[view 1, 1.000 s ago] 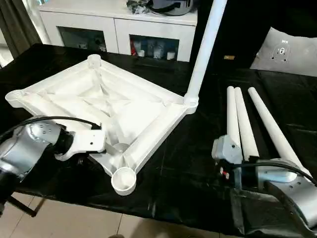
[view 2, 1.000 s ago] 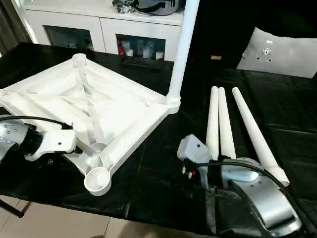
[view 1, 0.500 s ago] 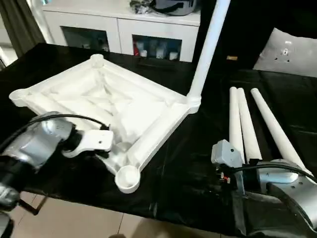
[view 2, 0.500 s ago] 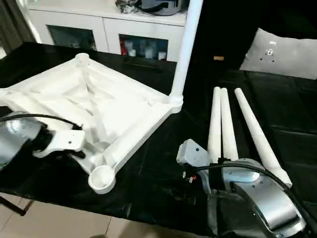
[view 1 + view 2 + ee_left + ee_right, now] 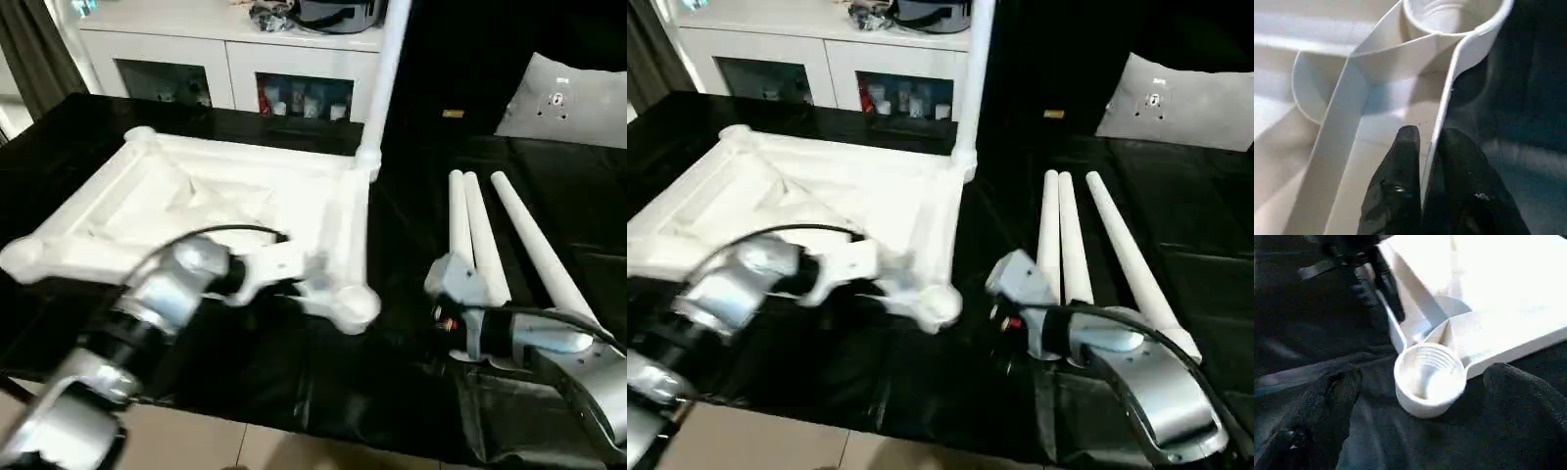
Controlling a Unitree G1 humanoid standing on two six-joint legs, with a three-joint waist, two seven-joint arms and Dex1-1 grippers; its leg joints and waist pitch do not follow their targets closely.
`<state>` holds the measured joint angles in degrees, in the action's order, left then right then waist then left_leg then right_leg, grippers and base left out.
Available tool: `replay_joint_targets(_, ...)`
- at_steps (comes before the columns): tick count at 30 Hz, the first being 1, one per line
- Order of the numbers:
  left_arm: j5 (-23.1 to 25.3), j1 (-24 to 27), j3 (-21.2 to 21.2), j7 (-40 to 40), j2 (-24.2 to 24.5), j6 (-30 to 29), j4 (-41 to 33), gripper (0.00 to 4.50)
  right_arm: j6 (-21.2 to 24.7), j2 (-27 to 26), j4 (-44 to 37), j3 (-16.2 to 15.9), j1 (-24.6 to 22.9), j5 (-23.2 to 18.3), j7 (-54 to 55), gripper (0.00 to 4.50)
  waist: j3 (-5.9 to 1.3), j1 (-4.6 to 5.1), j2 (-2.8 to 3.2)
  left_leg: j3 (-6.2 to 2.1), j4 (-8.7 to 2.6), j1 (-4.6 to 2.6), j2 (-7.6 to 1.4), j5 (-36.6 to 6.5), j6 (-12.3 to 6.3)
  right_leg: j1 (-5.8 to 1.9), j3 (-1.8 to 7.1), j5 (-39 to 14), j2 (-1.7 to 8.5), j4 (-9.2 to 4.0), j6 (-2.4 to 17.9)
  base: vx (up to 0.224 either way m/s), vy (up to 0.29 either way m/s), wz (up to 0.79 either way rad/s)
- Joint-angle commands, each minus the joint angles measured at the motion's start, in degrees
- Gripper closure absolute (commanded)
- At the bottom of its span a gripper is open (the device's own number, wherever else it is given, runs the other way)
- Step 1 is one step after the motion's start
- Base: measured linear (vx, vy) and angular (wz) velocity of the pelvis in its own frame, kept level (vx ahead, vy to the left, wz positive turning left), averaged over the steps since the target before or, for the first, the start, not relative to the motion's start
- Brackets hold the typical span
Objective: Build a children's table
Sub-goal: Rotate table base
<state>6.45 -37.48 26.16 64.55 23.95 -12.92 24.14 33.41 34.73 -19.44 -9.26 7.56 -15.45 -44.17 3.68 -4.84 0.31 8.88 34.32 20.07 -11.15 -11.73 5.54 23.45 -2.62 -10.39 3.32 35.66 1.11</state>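
Note:
The white table top (image 5: 196,201) lies underside up on the black table. One leg (image 5: 389,78) stands upright in its far right corner socket. Three loose legs (image 5: 482,245) lie side by side to the right. My left gripper (image 5: 1427,134) is shut on the thin rim wall of the top, one black finger on each side, just behind the near corner socket (image 5: 1449,14). That socket (image 5: 1430,379) sits empty in front of my right gripper (image 5: 1422,374), whose fingers (image 5: 1327,401) stand wide open and apart from it.
White cabinets with glass doors (image 5: 235,64) stand behind the table. A flat grey-white panel (image 5: 568,103) leans at the back right. The table's front edge (image 5: 294,416) runs close below my arms, with floor beyond. A black cable (image 5: 220,233) arcs over my left wrist.
My left gripper has closed on the top's rim. The top has swung round, its near corner socket moving right toward my right gripper. The right gripper has stayed open.

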Motion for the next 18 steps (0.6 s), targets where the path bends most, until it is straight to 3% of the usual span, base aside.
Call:
replay_joint_targets(1,0.03,0.00,-1.80,-2.85,-1.28,-1.42,-0.49,4.04,0.67,0.19,-0.38,0.94,0.14,0.29,0.70,0.00,-4.06,-0.20,-0.11,0.12,-3.50,0.57,-0.97,-6.39,-1.37,-3.82,2.50,-12.78,3.59,-4.80,9.05,0.000,0.000,0.00)
replay_joint_targets(5,0.26,0.63,-1.37,-5.10,-3.21,-3.09,-1.29,4.30,1.85,-0.25,-0.71,1.47,0.01,0.63,2.95,0.00,-4.11,-0.02,0.03,0.06,-3.45,0.64,-0.96,-5.95,-1.68,-3.98,2.49,-10.82,3.57,-4.64,9.79,0.000,0.000,0.00)
replay_joint_targets(10,0.15,1.76,-2.17,-8.14,-4.52,-5.04,-1.92,4.46,3.24,-3.18,-0.24,3.40,0.84,1.03,7.51,0.00,-4.04,0.37,-0.19,0.11,-3.50,0.69,-0.80,-6.51,-1.64,-3.95,2.40,-13.46,3.54,-4.98,9.08,0.000,0.000,0.00)
replay_joint_targets(13,-2.69,3.91,-3.23,-4.32,-3.32,-1.33,-4.97,4.46,7.07,-6.46,-1.15,6.15,1.19,-2.25,10.07,0.00,-4.15,0.94,-0.38,0.07,-3.53,0.73,-0.79,-6.47,-1.76,-3.94,2.30,-14.66,3.56,-5.11,8.54,0.000,0.000,0.00)
replay_joint_targets(14,-2.73,3.95,-3.25,-4.25,-3.29,-1.21,-5.03,4.46,7.16,-6.51,-1.17,6.21,1.20,-2.32,10.12,0.00,-4.21,1.05,-0.13,-0.01,-3.60,0.79,-0.87,-6.11,-1.92,-3.89,2.37,-13.91,3.59,-4.97,8.86,0.000,0.000,0.00)
replay_joint_targets(15,-3.74,4.54,-4.31,-4.22,-3.25,-0.28,-5.84,4.03,7.59,-7.35,-1.56,6.91,1.33,-3.62,10.41,0.00,-4.23,1.07,-0.29,0.11,-3.55,0.50,-0.96,-6.35,-1.91,-3.69,2.37,-13.10,3.45,-4.96,9.19,0.000,0.000,0.00)
replay_joint_targets(18,-5.23,5.54,-5.55,-3.61,-2.66,2.46,-7.29,3.92,6.15,-7.63,-1.49,6.52,1.72,-1.96,12.12,0.00,-4.20,0.82,-0.27,0.08,-3.64,0.53,-1.13,-6.12,-1.78,-3.69,2.34,-12.39,3.67,-4.74,9.65,0.000,0.000,0.00)
